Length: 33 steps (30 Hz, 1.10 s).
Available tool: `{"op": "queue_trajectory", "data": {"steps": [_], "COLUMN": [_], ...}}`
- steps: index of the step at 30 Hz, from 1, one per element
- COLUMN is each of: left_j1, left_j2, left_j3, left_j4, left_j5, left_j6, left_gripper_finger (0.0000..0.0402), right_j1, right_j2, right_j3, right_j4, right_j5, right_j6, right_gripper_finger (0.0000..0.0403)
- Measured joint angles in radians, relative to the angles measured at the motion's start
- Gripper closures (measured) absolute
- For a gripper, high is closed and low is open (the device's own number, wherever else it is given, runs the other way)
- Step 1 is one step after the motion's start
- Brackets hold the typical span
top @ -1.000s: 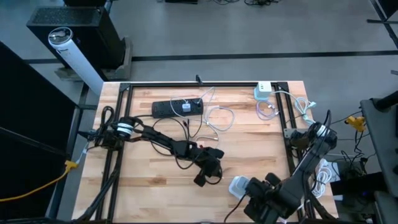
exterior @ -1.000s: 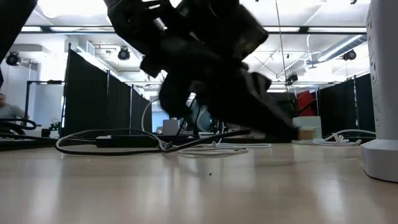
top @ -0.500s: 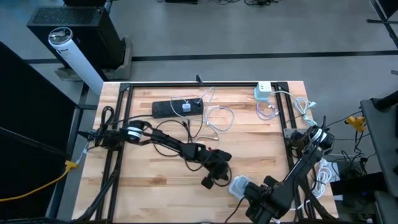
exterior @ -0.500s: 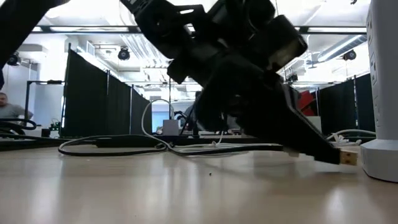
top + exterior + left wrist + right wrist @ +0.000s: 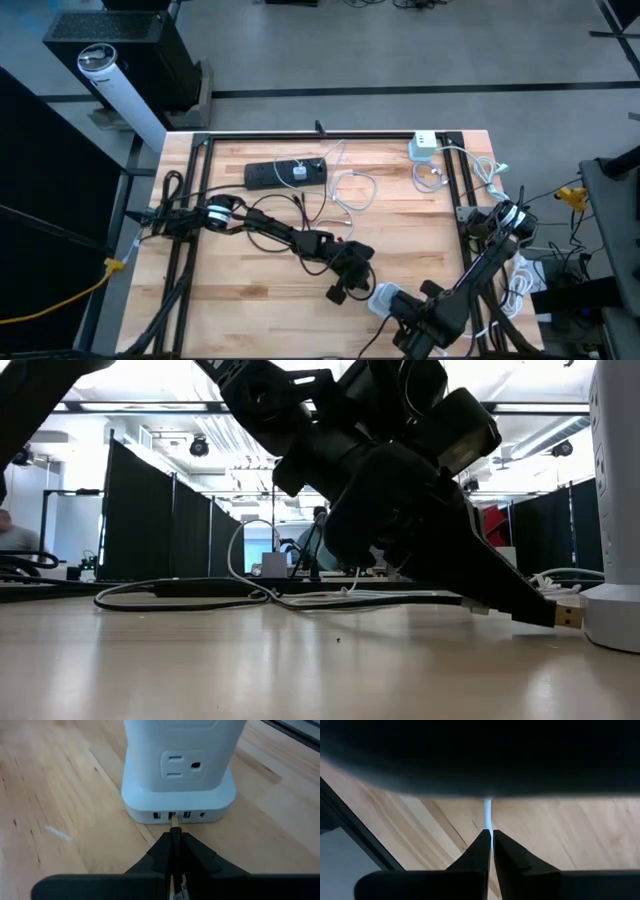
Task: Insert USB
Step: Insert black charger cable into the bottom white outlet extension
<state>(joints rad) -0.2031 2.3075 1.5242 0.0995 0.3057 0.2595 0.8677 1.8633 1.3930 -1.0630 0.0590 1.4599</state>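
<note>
Left gripper point(image 5: 175, 851) clamped on USB plug point(image 5: 175, 822), fingers pinched tight either side of thin metal plug. Plug tip gold/silver, rectangular, points straight ahead at white charging tower point(image 5: 179, 767); tip right at tower's base, lined up with middle of three USB-A ports in a row, a smaller slot beside them. Cannot tell if tip is in the port or just touching. In low view plug point(image 5: 566, 616) sits low over wooden table point(image 5: 300, 660), just short of tower base point(image 5: 612, 615). Above the ports, tower face has one AC outlet.

Beyond left gripper: right gripper point(image 5: 405, 322) on tower's other side, fingers point(image 5: 482, 847) closed, a thin white strip showing at their tips. Farther back: black power strip point(image 5: 285, 173), loose white cables point(image 5: 352, 190), small white charger block point(image 5: 423, 146) at the far edge.
</note>
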Motion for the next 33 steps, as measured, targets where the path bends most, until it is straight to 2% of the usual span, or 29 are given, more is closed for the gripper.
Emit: {"op": "queue_trajectory", "data": {"steps": [10, 19, 33], "left_j1": [-0.001, -0.001, -0.001], "left_j2": [0.001, 0.001, 0.001], "left_j3": [-0.024, -0.139, -0.145], "left_j4": [0.065, 0.275, 0.324], "left_j5": [-0.007, -0.002, -0.008], "left_j6": [-0.013, -0.054, -0.069], "left_gripper_finger": [0.0381, 0.0381, 0.0381], "right_j1": [-0.001, -0.001, -0.01], "right_j2": [0.0, 0.001, 0.003], "right_j3": [-0.001, -0.001, -0.002], "right_j4": [0.004, 0.017, 0.034], "right_j5": [0.0, -0.002, 0.018], "right_j6": [-0.004, -0.005, -0.003], "right_gripper_finger": [0.0402, 0.0402, 0.0403]}}
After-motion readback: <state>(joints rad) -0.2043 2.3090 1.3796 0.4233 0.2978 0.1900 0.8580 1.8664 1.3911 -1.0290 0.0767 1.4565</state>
